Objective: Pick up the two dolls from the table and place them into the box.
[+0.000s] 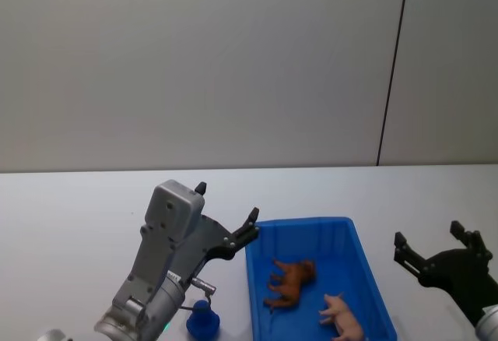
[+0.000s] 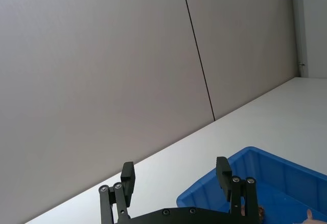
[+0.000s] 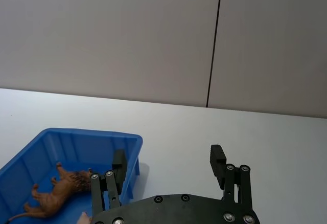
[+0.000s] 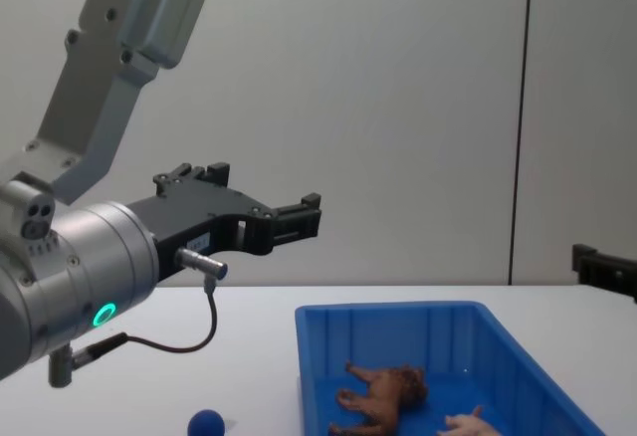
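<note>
**Both dolls lie in the blue bin, both tools empty**

In the head view the blue plastic bin (image 1: 307, 222) sits in the lower middle of the frame on the white counter (image 1: 78, 209). Both dolls lie on its floor. The brown lion figurine (image 1: 292, 281) is on its side near the bin's centre. The pale pink figurine (image 1: 342, 316) lies just beside it, toward the lower right corner of the bin, and the two are apart. In the chest view they show at the bottom of the frame, the lion to the left of the pink one.

The left tool (image 1: 227, 201) hangs in the air at the lower left of the head view. Its fingers are spread wide with nothing between them, and one fingertip shows close to the bin's upper left corner. In the chest view it is well above the counter.

The right tool (image 1: 428, 236) is at the lower right of the head view, to the right of the bin and clear of it. Its fingers are likewise apart and empty.

A small dark-blue ball (image 1: 202, 321) rests on the counter at the bottom of the head view, left of the bin and below the left arm.
</note>
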